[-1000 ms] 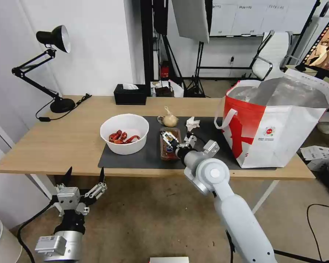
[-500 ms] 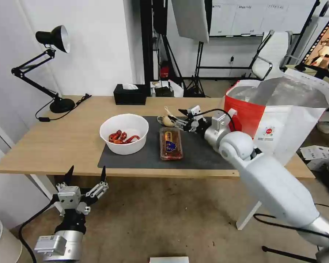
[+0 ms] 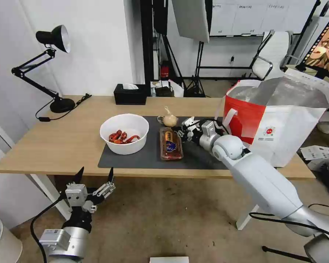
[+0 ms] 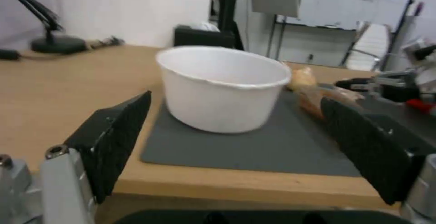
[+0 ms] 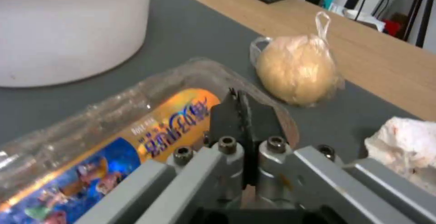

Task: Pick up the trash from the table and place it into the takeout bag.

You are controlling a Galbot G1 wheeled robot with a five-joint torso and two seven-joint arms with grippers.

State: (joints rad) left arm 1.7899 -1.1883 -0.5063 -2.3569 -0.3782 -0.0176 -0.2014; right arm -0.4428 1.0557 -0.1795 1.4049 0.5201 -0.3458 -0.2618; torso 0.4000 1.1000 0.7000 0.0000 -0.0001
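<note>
The right hand (image 3: 180,129) hangs low over the dark grey mat (image 3: 142,157), just beside the far right corner of the clear plastic tray (image 3: 171,144). In the right wrist view its two black fingers (image 5: 240,115) are pressed flat together with nothing between them, their tips over the tray's far rim. The tray carries a blue-and-orange printed label and lies lengthwise on the mat. The small knotted beige bag (image 3: 169,119) rests on the mat just beyond the tray, apart from the fingertips. The crumpled white tissue (image 5: 408,149) lies on the mat next to the hand, on the side toward the takeout bag (image 3: 281,124). The white round bowl (image 3: 124,133) holding red crayfish shells stands on the left part of the mat, near the tray and not touching it. The takeout bag stands upright at the right end of the table (image 3: 55,138), mouth open and foil lining exposed, behind the right forearm. The left hand (image 3: 94,174) is parked above and in front of the table's near edge, fingers (image 4: 118,138) spread wide and holding nothing, facing the bowl. A black tissue box (image 3: 130,94) and a black desk lamp (image 3: 51,62) stand along the far side of the table.
</note>
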